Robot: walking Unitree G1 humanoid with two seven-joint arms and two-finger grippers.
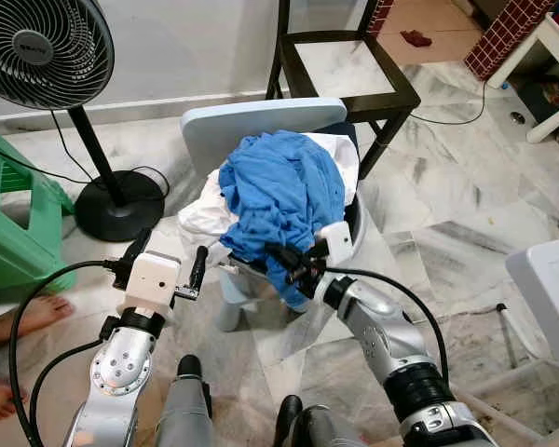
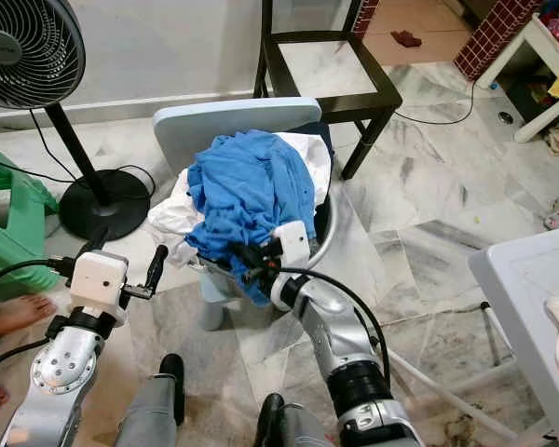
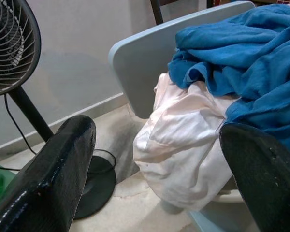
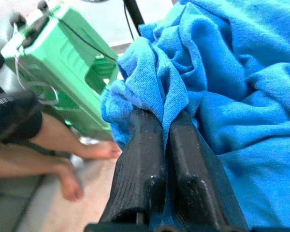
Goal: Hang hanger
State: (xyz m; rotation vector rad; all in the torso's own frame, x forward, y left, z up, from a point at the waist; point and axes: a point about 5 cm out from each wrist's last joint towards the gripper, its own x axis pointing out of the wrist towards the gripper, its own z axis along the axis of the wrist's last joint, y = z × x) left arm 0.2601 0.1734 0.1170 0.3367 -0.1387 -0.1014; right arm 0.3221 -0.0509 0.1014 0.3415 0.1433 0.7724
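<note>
A crumpled blue garment (image 1: 284, 186) lies heaped over a white garment (image 1: 205, 219) on a small pale-blue chair (image 1: 261, 121). My right gripper (image 1: 287, 263) is at the pile's near edge, shut on a fold of the blue garment (image 4: 159, 82), which bunches between the two black fingers (image 4: 140, 159). My left gripper (image 1: 168, 259) hovers open to the left of the pile, apart from it. Along its fingers (image 3: 53, 179) I look at the white garment (image 3: 183, 145) and the chair back (image 3: 140, 67). A dark rim (image 1: 356, 233) shows under the clothes on the right.
A standing fan (image 1: 47, 47) with a round black base (image 1: 119, 205) is at the far left, beside a green plastic stool (image 1: 9, 214). A dark wooden chair (image 1: 340, 65) stands behind the pile. A white table corner (image 1: 550, 289) is at the right. A person's bare feet (image 1: 28, 317) rest at left.
</note>
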